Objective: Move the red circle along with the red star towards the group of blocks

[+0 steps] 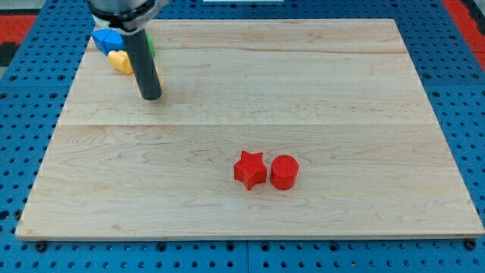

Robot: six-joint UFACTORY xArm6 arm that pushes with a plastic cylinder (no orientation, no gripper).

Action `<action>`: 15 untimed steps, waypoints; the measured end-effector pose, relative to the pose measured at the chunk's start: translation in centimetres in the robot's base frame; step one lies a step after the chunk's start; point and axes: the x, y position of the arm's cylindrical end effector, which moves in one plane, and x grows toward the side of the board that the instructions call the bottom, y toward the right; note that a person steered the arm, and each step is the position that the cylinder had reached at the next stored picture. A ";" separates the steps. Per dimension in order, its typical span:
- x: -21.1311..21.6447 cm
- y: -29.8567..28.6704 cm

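Observation:
A red star (249, 168) and a red circle (285, 172) sit side by side, just apart, on the wooden board (318, 91) at the lower middle, the star to the left. My tip (151, 96) rests on the board at the upper left, far from both red blocks. A group of blocks lies at the view's top left corner: a blue block (105, 39), a yellow block (121, 61) and a green block (151, 44) mostly hidden behind the rod. My tip is just right of and below the yellow block.
The board lies on a blue perforated surface (23, 136). The arm's dark body (121, 11) hangs over the top left corner and hides part of the block group.

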 end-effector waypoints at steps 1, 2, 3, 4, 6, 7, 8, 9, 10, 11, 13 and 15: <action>-3.0 -1.2; 0.0 9.4; 4.1 23.0; 12.4 28.0; 15.8 17.6; 15.8 9.8; 15.8 13.1; 19.0 15.9; 21.4 9.7; 17.8 8.4; 10.1 7.7; 23.9 9.8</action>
